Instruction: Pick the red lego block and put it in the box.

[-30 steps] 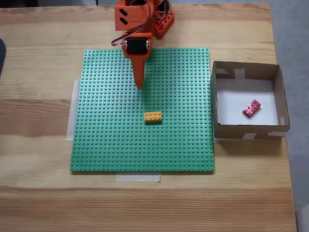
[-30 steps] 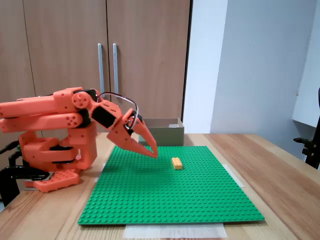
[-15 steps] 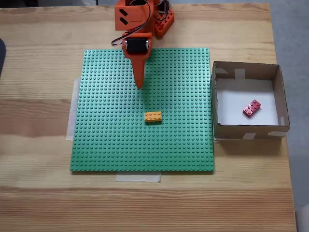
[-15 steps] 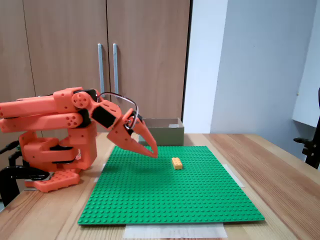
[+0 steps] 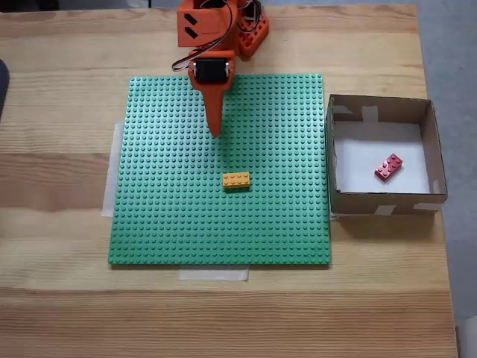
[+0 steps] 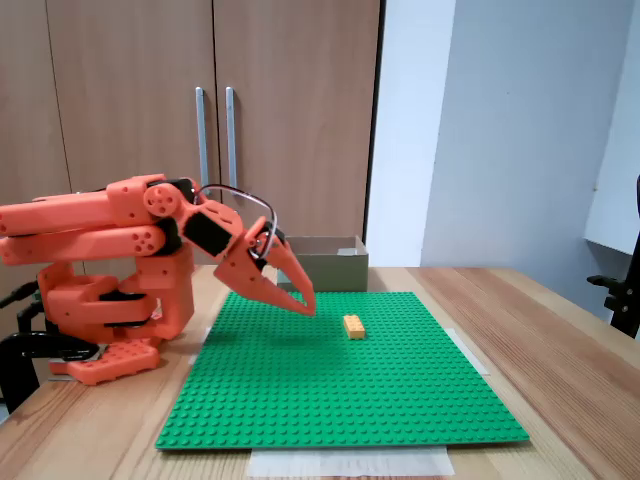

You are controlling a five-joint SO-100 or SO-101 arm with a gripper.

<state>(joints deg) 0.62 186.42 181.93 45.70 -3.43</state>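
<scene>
The red lego block (image 5: 388, 167) lies tilted on the white floor of the brown cardboard box (image 5: 381, 200) at the right of the green baseplate. In a fixed view from the side, only the box's wall (image 6: 322, 264) shows behind the arm and the red block is hidden. My orange gripper (image 5: 216, 132) hangs shut and empty over the back part of the baseplate, tip pointing down, well left of the box. In the side view the gripper (image 6: 307, 308) hovers just above the plate.
An orange-yellow brick (image 5: 236, 180) (image 6: 354, 326) sits near the middle of the green baseplate (image 5: 171, 224), in front of the gripper tip. The folded orange arm and its base (image 6: 110, 290) stand at the plate's back edge. Wooden table surrounds the plate; cupboards stand behind.
</scene>
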